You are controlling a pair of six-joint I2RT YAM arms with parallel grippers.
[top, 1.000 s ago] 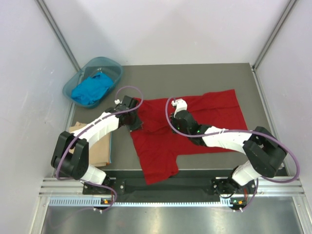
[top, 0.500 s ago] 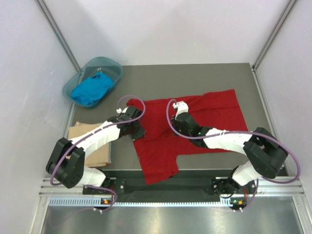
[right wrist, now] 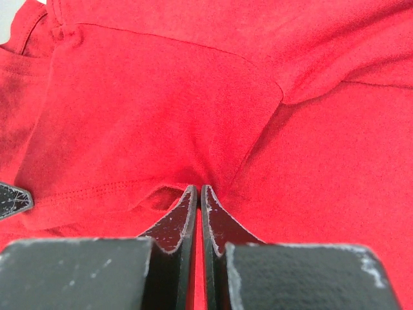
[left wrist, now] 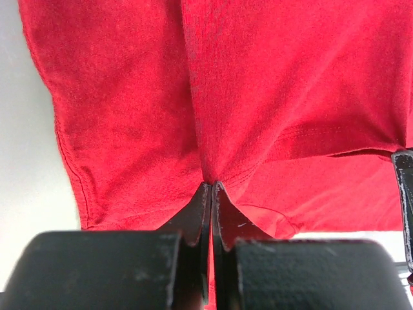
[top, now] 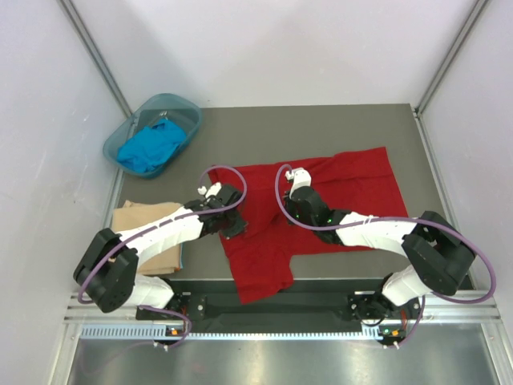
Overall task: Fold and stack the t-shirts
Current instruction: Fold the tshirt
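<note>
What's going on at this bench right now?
Both arms are working the red t-shirt, which is spread unevenly on the table. The left gripper is shut on cloth at the shirt's left edge, and the right gripper is shut on a fold nearer its middle. The tan t-shirt lies folded at the table's near left. The blue t-shirt sits bunched in the basin.

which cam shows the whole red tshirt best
The top external view: the deep red cloth t-shirt shows nearly whole, spread out. The wrist views show only close-up red cloth pinched in the left gripper and right gripper.
</note>
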